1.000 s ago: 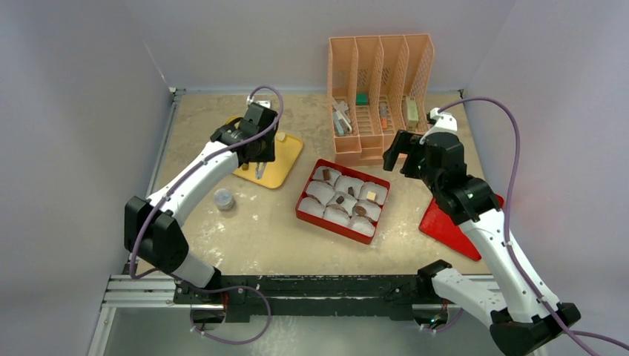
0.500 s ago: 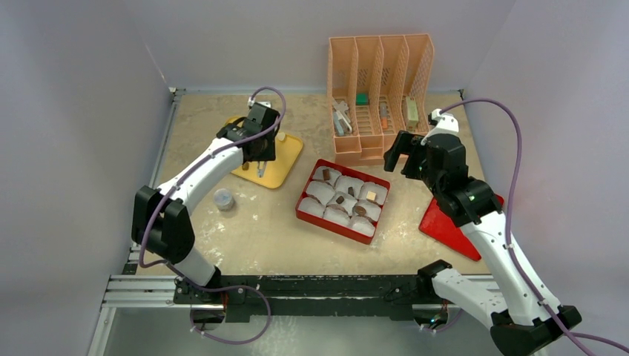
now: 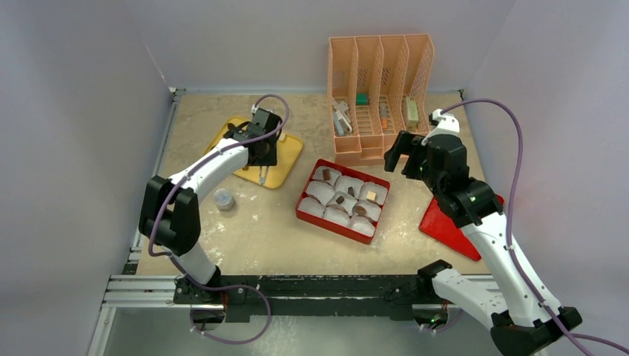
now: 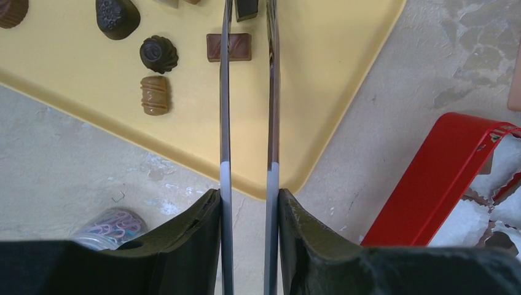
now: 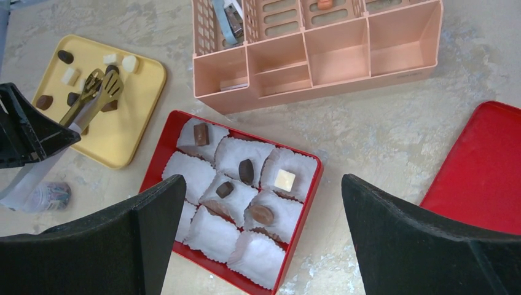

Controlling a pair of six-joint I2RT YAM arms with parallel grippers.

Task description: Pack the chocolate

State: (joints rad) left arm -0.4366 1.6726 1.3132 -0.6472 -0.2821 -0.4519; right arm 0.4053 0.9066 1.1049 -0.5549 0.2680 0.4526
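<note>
Entry: packing at the pick-up step, partly done. The left pincer [image 4: 248, 200] was clamped on metal tongs [image 4: 224, 92]. Their tips, straight ahead of it, bracketed a dark chocolate piece [image 4: 246, 7] on the yellow tray [image 4: 344, 74]; whether they pinched it could not be told. More chocolate [image 4: 228, 47] lay just left of the blades. The red box [image 4: 454, 172], five cups filled, sat to the right. The right pincer [image 5: 263, 184] hung wide open, empty, to the right of that box. Next, by judgement: squeeze, lift, carry to a vacant paper cup [image 5: 212, 236].
</note>
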